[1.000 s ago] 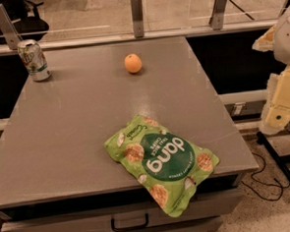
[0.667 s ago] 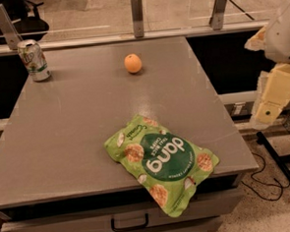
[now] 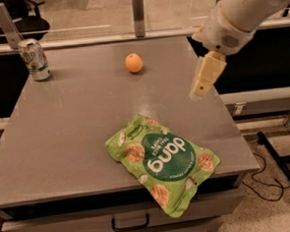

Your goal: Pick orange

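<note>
Nearest the camera, below the front edge of the grey worktop (image 3: 72, 127), a drawer front (image 3: 117, 219) carries a dark pull handle (image 3: 129, 223). A green snack bag (image 3: 162, 163) lies flat on the near right part of the worktop, printed with a dark green circle and pictures of round chips. Its near corner hangs over the front edge, above the drawer. To the right, off the worktop, the speckled floor holds a black stand leg (image 3: 281, 166) and loose dark cables (image 3: 259, 177). Farther back on the right, the robot's cream-coloured arm (image 3: 239, 13) comes down from the upper right corner. Its gripper (image 3: 202, 84) points downward and a little leftward above the right margin of the worktop, in the air and touching nothing. It is well apart from the bag and from the fruit, and it is open, though it shows only as one pale tapering piece. The orange (image 3: 134, 62) sits alone on the far middle of the worktop, left of the gripper and beyond the bag, with bare surface all around it. A soda can (image 3: 34, 59) stands upright at the far left corner, well apart from the orange. Behind the far edge run a pale rail (image 3: 101, 39) and an upright metal post (image 3: 138, 7).
</note>
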Action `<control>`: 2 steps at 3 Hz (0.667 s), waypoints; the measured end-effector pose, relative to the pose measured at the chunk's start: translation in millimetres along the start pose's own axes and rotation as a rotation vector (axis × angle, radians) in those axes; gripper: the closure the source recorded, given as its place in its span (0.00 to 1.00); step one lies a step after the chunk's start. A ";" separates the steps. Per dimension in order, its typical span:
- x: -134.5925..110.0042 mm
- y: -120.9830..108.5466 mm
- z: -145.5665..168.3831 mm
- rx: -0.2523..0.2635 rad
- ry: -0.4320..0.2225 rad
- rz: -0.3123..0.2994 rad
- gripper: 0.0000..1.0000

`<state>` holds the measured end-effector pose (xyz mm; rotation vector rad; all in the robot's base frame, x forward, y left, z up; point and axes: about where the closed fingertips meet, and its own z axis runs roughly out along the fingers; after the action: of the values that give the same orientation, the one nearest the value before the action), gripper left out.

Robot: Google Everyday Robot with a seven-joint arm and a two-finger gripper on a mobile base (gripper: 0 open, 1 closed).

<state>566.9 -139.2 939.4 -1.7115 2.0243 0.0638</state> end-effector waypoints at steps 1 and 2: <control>-49.2 -43.2 51.8 -0.014 -0.108 0.005 0.00; -49.4 -44.3 54.5 -0.012 -0.108 0.011 0.00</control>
<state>631.4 -84.9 922.5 -1.6676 1.9583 0.1680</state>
